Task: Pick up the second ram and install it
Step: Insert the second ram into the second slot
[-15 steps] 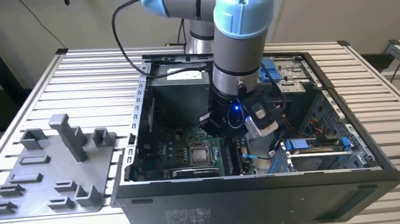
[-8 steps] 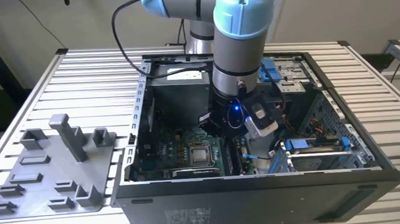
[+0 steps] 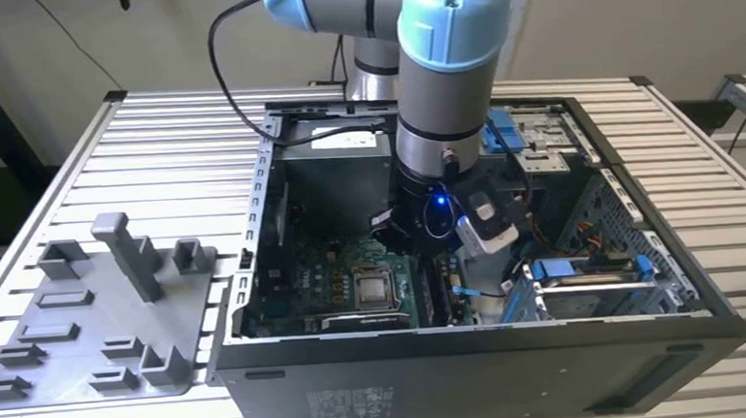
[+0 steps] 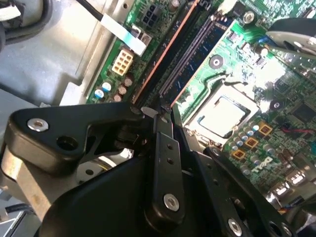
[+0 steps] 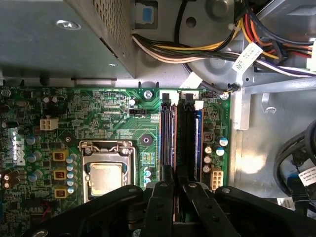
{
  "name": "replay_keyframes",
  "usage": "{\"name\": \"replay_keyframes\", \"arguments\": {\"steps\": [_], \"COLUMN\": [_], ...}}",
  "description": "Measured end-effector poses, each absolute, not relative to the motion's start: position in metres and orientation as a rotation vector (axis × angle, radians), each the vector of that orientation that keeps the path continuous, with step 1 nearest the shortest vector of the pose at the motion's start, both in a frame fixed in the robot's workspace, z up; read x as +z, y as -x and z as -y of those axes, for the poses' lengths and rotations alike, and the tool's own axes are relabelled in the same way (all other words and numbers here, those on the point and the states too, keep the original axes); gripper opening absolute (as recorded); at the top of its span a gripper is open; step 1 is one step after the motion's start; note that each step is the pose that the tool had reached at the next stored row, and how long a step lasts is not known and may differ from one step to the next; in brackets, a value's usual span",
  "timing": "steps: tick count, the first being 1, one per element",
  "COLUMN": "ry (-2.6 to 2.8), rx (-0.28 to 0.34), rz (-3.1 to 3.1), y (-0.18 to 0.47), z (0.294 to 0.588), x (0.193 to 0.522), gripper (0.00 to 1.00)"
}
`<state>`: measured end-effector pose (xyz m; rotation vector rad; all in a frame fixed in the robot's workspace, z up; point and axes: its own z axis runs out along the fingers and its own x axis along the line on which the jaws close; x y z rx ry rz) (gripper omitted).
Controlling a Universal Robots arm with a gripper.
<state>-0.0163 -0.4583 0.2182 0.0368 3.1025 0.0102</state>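
A: Big picture first: where does the work stand?

B: The arm reaches down into the open computer case [image 3: 689,296], which lies on the slatted desk [image 3: 149,155]. The gripper [image 5: 174,190] sits right over the memory slots of the green motherboard [image 5: 113,113], beside the processor socket [image 5: 106,173].

A: And the second ram?

B: I judge it to be the dark stick [image 5: 168,143] standing on edge in a slot, running away from the gripper's tip in the first wrist view. A second dark strip [image 5: 186,138] stands just beside it, parallel; which of the two is the task's stick I cannot say for sure.

A: Gripping it?

B: The fingers [image 5: 163,202] are drawn close together around the stick's near end, so they look closed on it. Whether it is fully seated and latched, I cannot tell. So the pick-up looks done and the install is at or near seating.

A: The surroundings?

B: The grey plastic tray [image 3: 82,324] sits on the desk at the exterior view's left, well apart from the gripper. Pale walls stand behind the desk.
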Motion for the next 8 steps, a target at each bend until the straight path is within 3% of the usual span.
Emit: {"name": "replay_keyframes", "arguments": {"steps": [8], "ry": [-0.007], "rx": [0.01], "rz": [-3.103], "y": [0.0163], "z": [0.4583], "x": [0.2175], "gripper": [0.14]}}
